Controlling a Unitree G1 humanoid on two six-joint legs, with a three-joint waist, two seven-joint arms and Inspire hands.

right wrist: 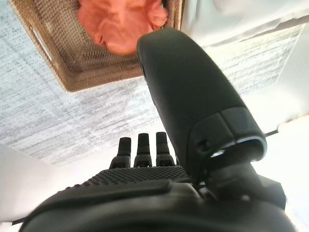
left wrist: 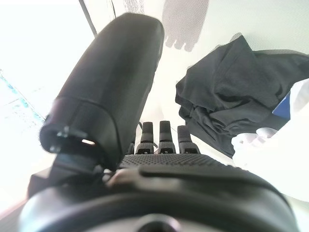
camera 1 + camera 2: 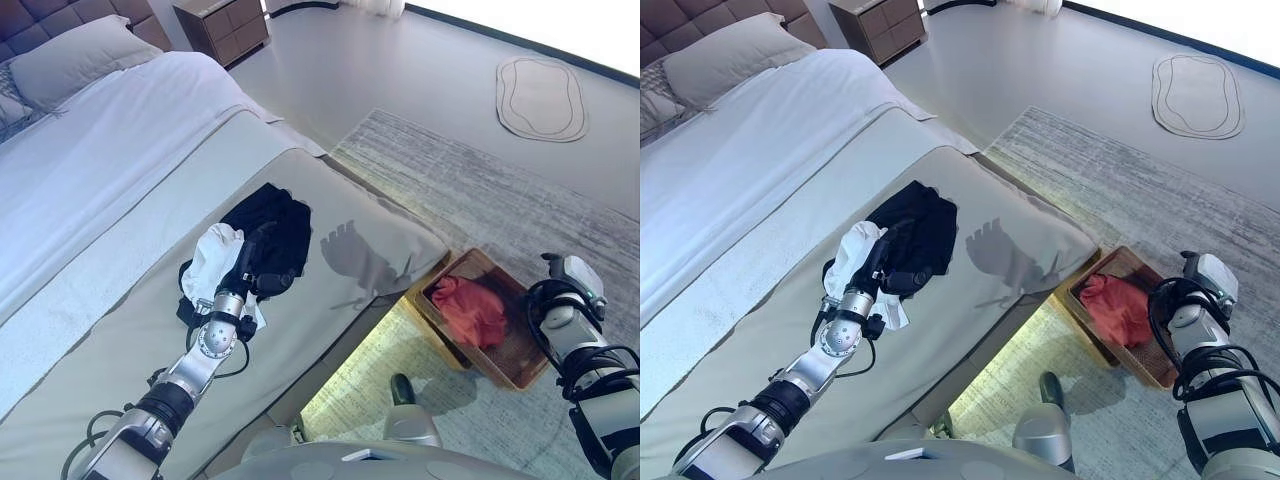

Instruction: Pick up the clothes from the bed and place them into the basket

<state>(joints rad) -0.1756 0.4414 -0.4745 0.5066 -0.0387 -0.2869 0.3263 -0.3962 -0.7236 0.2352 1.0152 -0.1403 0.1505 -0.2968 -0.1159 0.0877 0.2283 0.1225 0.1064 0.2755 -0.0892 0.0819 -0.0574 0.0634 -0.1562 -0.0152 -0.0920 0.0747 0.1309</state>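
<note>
red cloth lies in basket.

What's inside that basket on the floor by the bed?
The basket holds one crumpled red garment, lying against the end nearer the bed. The rest of its woven bottom shows bare. Whether anything lies under the red garment cannot be seen.

left arm: silver-grey, comes in from lower left, stretched forward and up across the view
left robot hand: dark, fingers straight and spread loose, thumb standing off from them, nothing pinched
right arm: silver-grey, enters at lower right, forearm raised, wrist bent
right robot hand: dark, fingers straight in a row, thumb extended alongside, palm empty
</note>
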